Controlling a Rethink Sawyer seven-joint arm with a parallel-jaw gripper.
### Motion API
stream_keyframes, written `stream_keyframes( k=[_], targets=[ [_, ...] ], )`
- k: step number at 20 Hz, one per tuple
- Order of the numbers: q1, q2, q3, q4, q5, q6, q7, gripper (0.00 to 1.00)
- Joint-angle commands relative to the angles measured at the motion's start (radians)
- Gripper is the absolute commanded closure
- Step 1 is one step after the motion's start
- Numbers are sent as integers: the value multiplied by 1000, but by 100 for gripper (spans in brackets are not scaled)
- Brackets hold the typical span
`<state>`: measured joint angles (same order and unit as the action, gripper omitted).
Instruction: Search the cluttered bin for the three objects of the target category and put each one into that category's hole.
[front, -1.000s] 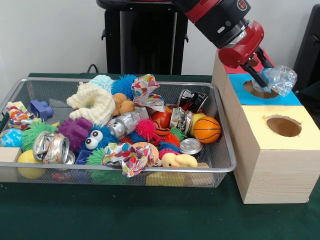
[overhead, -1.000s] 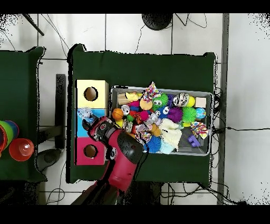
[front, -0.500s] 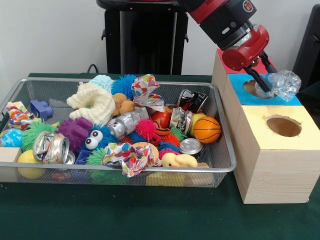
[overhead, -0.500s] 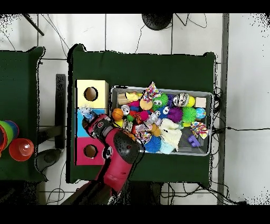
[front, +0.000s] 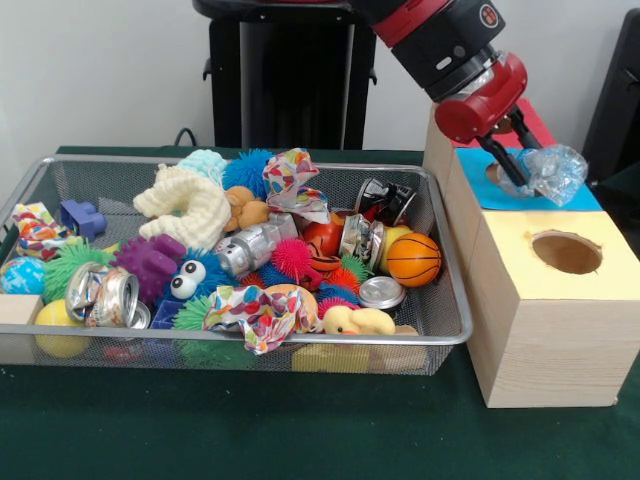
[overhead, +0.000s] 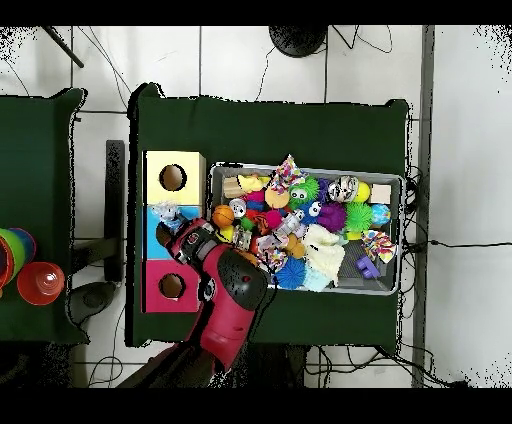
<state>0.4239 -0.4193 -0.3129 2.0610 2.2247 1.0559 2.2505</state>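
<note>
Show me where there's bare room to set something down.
Free: the green cloth in front of the wire bin and yellow box. The bin is packed full. Over the blue box, the tool holds crumpled plastic, so that top is crowded.

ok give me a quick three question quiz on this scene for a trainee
1. True or false: the pincer holds a crumpled clear plastic piece.
2. Which box top does that piece hang over? A) yellow B) blue C) pink
3. Fill in: the small basketball lies in the wire ____.

Key: 1 true; 2 B; 3 bin
</note>
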Motion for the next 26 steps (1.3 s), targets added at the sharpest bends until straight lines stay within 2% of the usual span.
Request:
stream_keyframes(
  k=[1, 5, 8, 14, 19, 21, 23, 24, 26],
  targets=[
    [-54, 102, 20, -29, -94, -61, -297, 100],
    [-43, 127, 35, -8, -40, -26, -343, 100],
    [-34, 110, 65, 19, 15, 43, -332, 100],
    [14, 113, 83, 30, 102, 76, -333, 100],
    [30, 128, 59, 24, 88, 67, -333, 100],
    [48, 147, 28, 16, 72, 38, -385, 100],
    [49, 149, 25, 16, 66, 48, -390, 100],
    [50, 150, 23, 16, 63, 53, -392, 0],
    [56, 152, 14, 8, 58, 41, -373, 0]
  ],
)
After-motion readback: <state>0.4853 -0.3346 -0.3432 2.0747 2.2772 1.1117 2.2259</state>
